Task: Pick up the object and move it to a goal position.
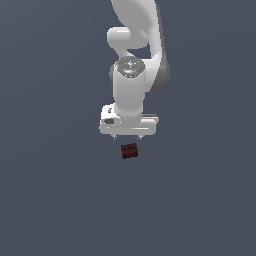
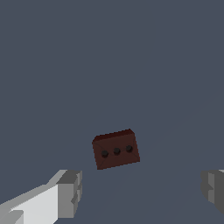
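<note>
Small dark red-brown blocky brick [image 1: 129, 150] [image 2: 116, 149] lies on the flat grey-blue floor [image 1: 55, 200], just at six o'clock from the white claw [image 1: 127, 136] in the exterior view. Claw fingers [image 2: 70, 192] stand wide apart, clear of the brick, holding nothing.

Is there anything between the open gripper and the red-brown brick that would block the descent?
Nothing visible does. In both views the gripper hangs open with the brick apart from it, only bare grey surface around. In the wrist view the fingers flank open space short of the brick.
</note>
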Tool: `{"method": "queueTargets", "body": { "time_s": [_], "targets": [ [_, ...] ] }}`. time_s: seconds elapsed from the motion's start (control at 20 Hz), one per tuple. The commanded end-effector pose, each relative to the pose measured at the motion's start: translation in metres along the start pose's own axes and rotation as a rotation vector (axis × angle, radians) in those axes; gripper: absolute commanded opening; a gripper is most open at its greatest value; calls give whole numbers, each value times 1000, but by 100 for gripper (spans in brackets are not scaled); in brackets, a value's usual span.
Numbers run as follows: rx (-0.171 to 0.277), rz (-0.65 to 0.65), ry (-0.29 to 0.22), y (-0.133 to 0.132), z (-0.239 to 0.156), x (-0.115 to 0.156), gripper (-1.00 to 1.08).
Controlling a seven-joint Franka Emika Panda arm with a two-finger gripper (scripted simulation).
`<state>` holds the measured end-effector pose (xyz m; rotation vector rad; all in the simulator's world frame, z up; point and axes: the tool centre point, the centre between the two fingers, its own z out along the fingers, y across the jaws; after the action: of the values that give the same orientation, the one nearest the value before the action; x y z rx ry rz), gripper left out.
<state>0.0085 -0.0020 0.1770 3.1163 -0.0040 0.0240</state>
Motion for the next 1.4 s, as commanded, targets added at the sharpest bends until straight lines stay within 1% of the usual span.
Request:
{"method": "queueTargets", "body": {
  "time_s": [0.0, 0.15, 0.45, 0.8, 1.1, 1.35],
  "targets": [
    [0, 0, 0, 0, 0, 0, 100],
    [4, 2, 3, 0, -1, 1, 100],
    [27, 3, 22, -2, -8, 7, 100],
    [28, 7, 23, -2, -8, 7, 100],
    [32, 62, 20, -3, -3, 6, 100],
    [35, 146, 15, -4, 4, 5, 100]
  ]
}}
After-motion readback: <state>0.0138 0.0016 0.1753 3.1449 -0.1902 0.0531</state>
